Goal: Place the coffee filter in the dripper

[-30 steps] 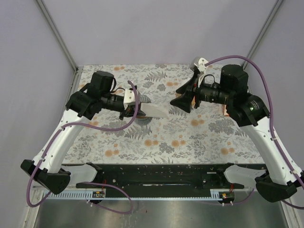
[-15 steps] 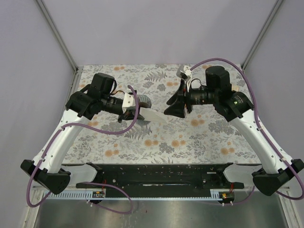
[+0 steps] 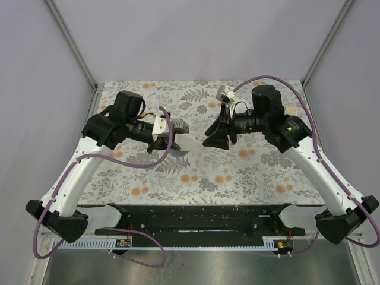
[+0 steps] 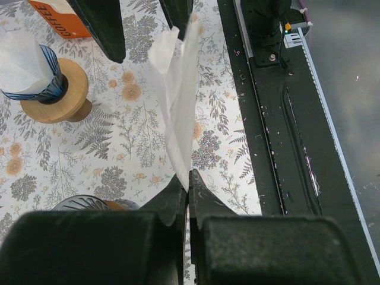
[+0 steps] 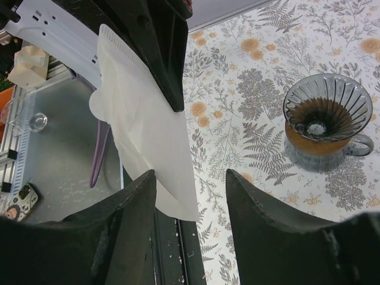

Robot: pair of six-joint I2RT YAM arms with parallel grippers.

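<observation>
White paper, the coffee filter [image 4: 178, 101] hangs in the air above the table [image 3: 237, 172], pinched by one edge in the left gripper [image 4: 188, 184], whose jaws are closed tight on it. From there the filter fans out toward the right gripper [image 5: 190, 178]. The right jaws stand wide apart, and in the right wrist view the filter's free end lies in the gap between them; whether either finger touches the paper cannot be told. The dripper [image 5: 323, 113], ribbed glass on a wooden collar, stands upright on the floral cloth below the left gripper. Its cone holds no paper. Farther off, a blue-striped holder [image 4: 41, 77] on a wooden base carries more filters, next to an orange coffee box [image 4: 59, 9].
</observation>
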